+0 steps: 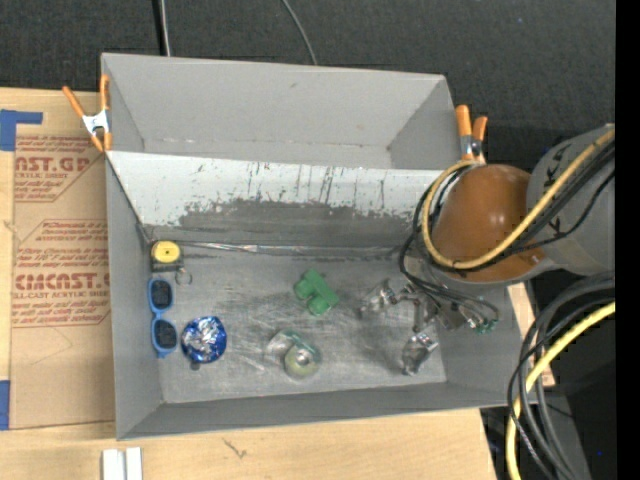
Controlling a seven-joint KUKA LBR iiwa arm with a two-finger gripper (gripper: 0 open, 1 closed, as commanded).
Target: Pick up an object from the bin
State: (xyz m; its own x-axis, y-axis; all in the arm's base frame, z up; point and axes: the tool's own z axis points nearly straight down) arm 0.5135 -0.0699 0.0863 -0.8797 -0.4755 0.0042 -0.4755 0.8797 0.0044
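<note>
Pincer (398, 326): released, fingers spread, nothing between them, low over bare bin (262, 118) floor just right of the green block (316, 293).
Green block: nearest thing, not touched.
Clear round lid (297, 356): near the block, toward the bin's front wall.
Blue ball (205, 339), sunglasses (161, 317): well left of the block.

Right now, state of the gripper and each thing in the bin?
gripper: open, nothing between its fingers, at the right of the bin.
green block: loose, left of gripper, untouched.
clear round thing: loose, near the front.
blue-and-white ball: loose, front left.
blue sunglasses: lying flat, far left.
yellow tape measure: loose, back left.
</note>
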